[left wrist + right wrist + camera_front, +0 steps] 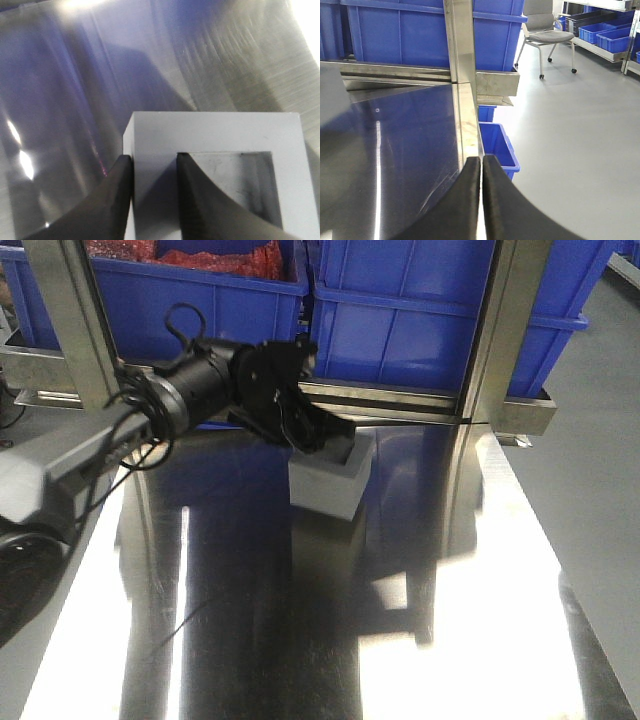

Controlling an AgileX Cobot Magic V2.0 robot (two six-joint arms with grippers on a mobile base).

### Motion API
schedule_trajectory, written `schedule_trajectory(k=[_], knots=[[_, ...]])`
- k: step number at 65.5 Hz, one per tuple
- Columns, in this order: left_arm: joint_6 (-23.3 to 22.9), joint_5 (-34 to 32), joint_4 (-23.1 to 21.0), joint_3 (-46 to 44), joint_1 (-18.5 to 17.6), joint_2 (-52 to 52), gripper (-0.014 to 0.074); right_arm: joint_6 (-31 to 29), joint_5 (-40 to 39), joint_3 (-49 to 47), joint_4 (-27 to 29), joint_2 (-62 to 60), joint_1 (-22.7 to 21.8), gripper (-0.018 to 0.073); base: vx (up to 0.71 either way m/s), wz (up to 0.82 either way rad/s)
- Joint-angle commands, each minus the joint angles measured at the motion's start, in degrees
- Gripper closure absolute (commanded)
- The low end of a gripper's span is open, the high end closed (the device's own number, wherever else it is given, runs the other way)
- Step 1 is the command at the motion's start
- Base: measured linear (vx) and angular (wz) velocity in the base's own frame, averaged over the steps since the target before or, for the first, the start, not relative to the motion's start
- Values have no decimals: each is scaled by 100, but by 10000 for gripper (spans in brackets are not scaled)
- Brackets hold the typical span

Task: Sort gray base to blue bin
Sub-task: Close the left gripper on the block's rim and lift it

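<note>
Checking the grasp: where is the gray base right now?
Front view, centre: the gray base hangs just above the table, before the blue bins, one wall pinched by the left gripper.

Blue bins (pixel 420 330), steel table (pixel 300 640) and shelving (pixel 595 48) suggest a warehouse.

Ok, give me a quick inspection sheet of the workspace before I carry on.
Surface: polished steel table, glary reflections.
Job's things: matte gray cube-shaped base near table's far edge, recess up; deep blue plastic bin on rack behind.
Clutter: nothing seen.
Grippers: left gripper clamps one base wall, one finger inside recess; right gripper shut, empty.
Cables: black cable loops on left arm.
Surroundings: gray floor, wheeled chair.
</note>
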Motion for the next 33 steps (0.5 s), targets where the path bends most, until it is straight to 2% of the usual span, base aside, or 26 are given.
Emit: schedule_trajectory(k=[1, 6, 19, 33], knots=[[63, -643, -89, -157, 0, -798, 604, -35, -434, -19, -33, -10, 3, 564, 0, 0], [119, -723, -56, -157, 0, -970, 604, -35, -434, -19, -33, -10, 3, 564, 0, 0], [119, -1063, 401, 140, -4, -1508, 604, -35, -434, -19, -33, -10, 3, 564, 0, 0], [114, -2255, 463, 1936, -11, -2720, 604, -35, -434, -19, -33, -10, 3, 564, 0, 0]])
